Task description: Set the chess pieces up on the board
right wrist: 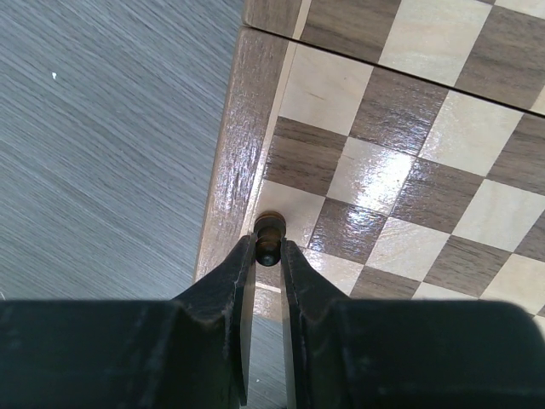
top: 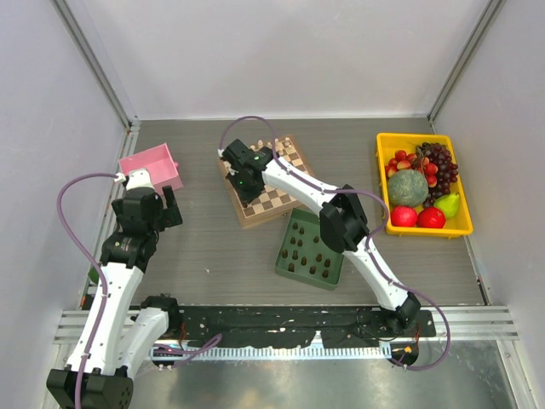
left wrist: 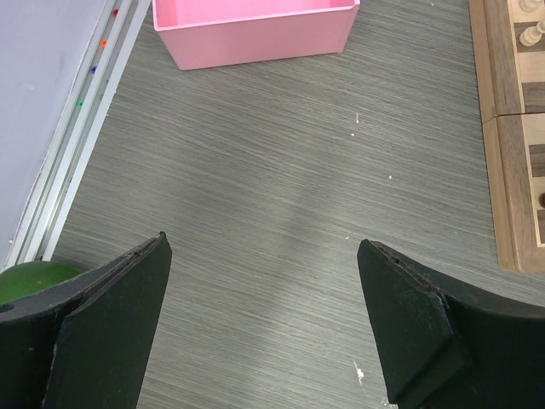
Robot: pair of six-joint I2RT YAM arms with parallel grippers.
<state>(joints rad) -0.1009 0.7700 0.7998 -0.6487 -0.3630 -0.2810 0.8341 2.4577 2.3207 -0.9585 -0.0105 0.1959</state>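
The right hand (right wrist: 269, 249) is pinched shut on a small dark chess piece (right wrist: 269, 227). It holds the piece at its fingertips over a light square at the edge of the board (right wrist: 409, 128), just inside the tan border. Back toward that arm's base, other dark chess pieces (top: 305, 256) stand in a green tray (top: 281, 256) beside the board. The left hand (left wrist: 264, 251) hangs wide open over bare table (left wrist: 255, 170), with a pink bin (left wrist: 255, 30) ahead of it and the board's edge off to its right.

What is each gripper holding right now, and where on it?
Right gripper pinches a dark chess piece by its narrow stem, at the edge of the board. Left gripper is open and empty.
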